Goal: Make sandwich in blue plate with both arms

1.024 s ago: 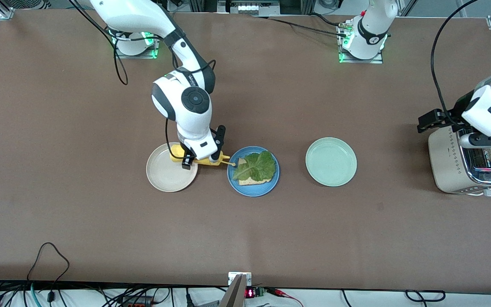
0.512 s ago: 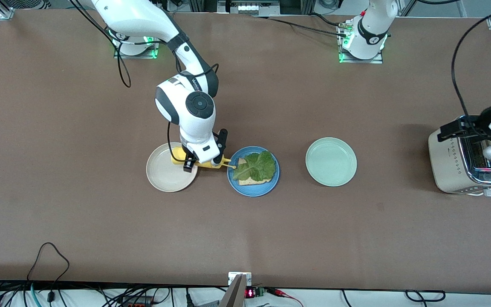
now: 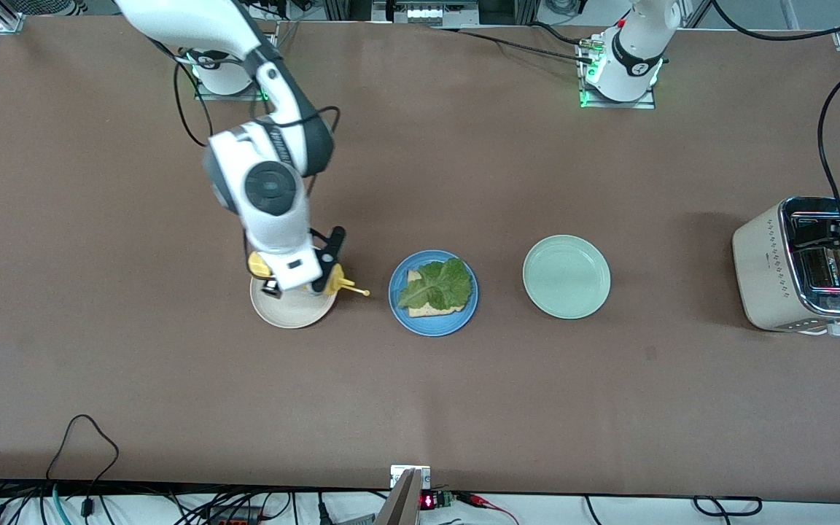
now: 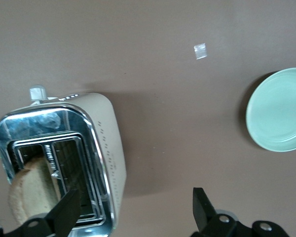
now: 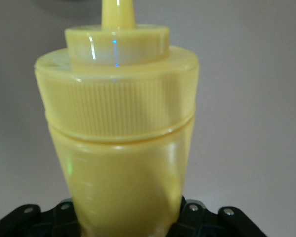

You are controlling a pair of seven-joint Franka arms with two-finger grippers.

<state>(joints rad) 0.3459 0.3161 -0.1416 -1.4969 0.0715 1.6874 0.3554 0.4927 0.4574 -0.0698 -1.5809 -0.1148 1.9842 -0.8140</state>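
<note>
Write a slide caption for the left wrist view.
Open left gripper above toaster holding bread slice; pale green plate nearby.

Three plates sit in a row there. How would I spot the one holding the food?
On the brown table, three round plates lie in a row. Take the middle one, the blue plate. It alone holds bread under a lettuce leaf; the beige plate and pale green plate don't.
</note>
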